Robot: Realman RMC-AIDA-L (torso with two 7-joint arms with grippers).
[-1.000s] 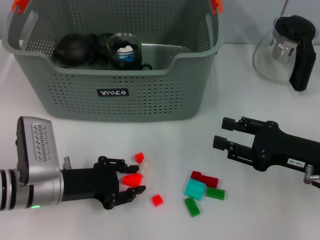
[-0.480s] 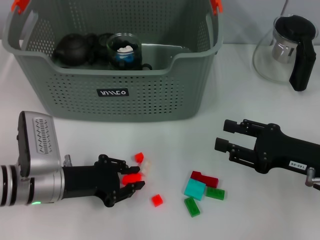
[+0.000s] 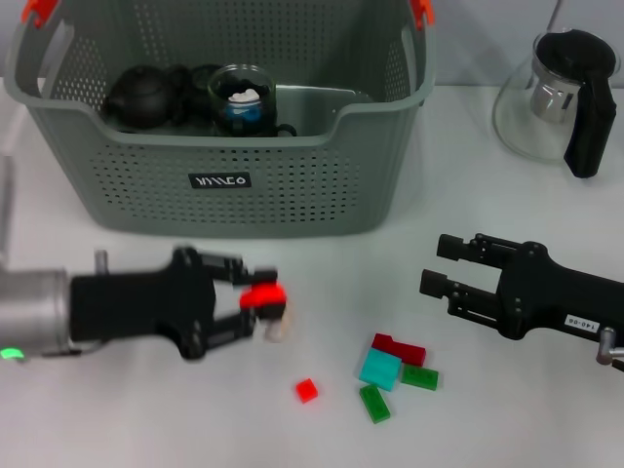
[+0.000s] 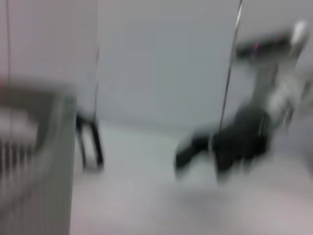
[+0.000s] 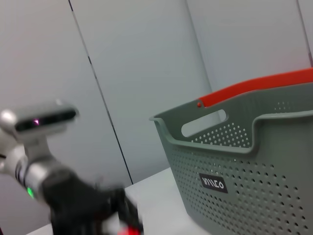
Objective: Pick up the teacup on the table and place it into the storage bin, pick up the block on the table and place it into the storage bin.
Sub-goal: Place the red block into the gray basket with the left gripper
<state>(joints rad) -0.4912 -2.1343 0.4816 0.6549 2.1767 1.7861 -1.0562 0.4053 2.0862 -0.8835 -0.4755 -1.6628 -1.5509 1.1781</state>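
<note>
Your left gripper (image 3: 255,304) pinched the red block (image 3: 259,295), lifted for the storage bin (image 3: 292,200) just behind | your right gripper (image 3: 441,271) idled, fingers spread, near the green blocks (image 3: 398,374)

A white table (image 3: 322,263) carries everything here. The grey perforated storage bin (image 3: 220,185) stands at its far side, and a glass teapot (image 3: 558,102) with a black handle stands to the right of it, apart from it. On the near part of the table lie small blocks: one red block (image 3: 307,391) alone, and close to its right a group of a dark red block (image 3: 400,348), a cyan block (image 3: 380,370) and two green blocks (image 3: 374,403).
</note>
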